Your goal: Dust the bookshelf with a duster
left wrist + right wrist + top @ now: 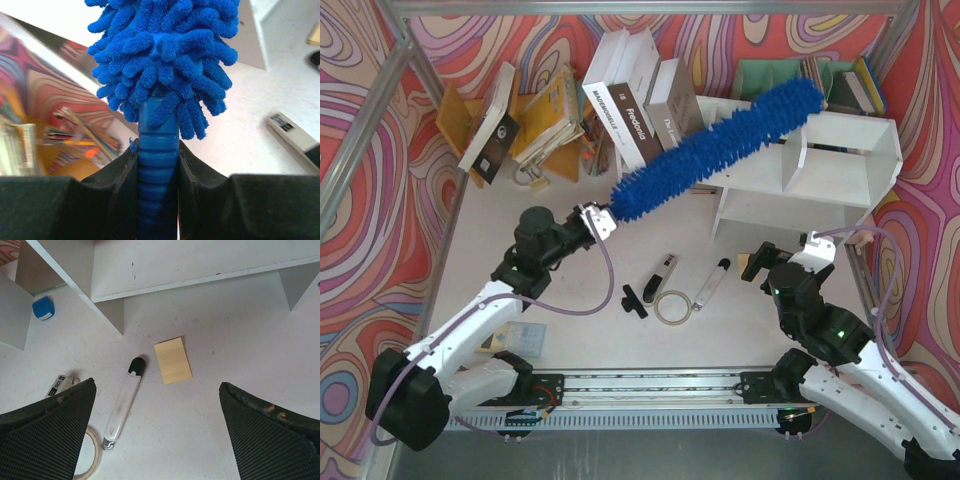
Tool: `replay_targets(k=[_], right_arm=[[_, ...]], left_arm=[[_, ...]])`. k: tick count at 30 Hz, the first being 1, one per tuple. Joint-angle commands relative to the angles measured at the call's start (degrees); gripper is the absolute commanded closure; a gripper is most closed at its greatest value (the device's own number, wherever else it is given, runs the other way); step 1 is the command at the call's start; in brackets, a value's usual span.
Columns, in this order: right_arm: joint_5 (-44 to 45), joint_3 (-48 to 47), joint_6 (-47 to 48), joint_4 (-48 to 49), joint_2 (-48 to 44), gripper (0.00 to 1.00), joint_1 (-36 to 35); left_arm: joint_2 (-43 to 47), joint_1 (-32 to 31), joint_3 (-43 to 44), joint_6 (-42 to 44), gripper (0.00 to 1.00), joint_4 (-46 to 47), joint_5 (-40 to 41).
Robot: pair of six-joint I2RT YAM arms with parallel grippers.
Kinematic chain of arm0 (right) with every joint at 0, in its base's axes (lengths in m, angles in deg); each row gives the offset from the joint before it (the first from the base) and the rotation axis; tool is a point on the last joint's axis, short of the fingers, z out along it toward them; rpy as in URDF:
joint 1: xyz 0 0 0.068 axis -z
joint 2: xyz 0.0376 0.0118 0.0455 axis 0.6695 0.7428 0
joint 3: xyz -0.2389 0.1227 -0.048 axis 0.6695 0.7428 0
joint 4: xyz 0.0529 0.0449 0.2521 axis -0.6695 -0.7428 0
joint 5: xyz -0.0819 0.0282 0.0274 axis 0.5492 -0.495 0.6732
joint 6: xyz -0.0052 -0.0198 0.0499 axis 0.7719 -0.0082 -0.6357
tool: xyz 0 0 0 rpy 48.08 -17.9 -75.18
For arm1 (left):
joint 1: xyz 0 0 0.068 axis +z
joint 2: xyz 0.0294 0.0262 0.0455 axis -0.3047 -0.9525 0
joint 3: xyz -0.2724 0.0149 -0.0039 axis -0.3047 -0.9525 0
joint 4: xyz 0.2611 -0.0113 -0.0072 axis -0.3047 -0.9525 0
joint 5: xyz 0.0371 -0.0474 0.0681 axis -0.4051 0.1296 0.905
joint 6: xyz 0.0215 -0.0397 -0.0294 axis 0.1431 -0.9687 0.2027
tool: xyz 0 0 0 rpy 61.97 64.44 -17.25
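Observation:
The white bookshelf (840, 150) stands at the back right and lies partly in the right wrist view (175, 265). The long fluffy blue duster (720, 145) runs diagonally from my left gripper up onto the shelf's top edge. My left gripper (595, 220) is shut on the duster's ribbed blue handle (157, 165), with the shaggy head (165, 55) right above the fingers. My right gripper (765, 262) is open and empty, well above the table in front of the shelf (157, 425).
Books (630, 95) lean at the back by an orange-brown stand (460, 120); a green file rack (770, 78) is behind the shelf. On the table lie a white marker-like tool (122, 402), a tape ring (672, 308), a black clip (635, 300), a yellow note (172, 360) and a blue block (42, 307).

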Motion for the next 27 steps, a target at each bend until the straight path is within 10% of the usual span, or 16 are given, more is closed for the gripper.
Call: replay_targets(k=[1,27], right_arm=[[1.5,-0.4,-0.1,0.7,0.6,0.01,0.1],[0.8,-0.6,0.4,0.9,1.3,0.01,0.1]], left_arm=[[0.0,-3.6,-3.2,-1.2,1.00,6.1,1.2],[25.0,-9.9,-9.0,1.3,1.00,7.7,21.2]])
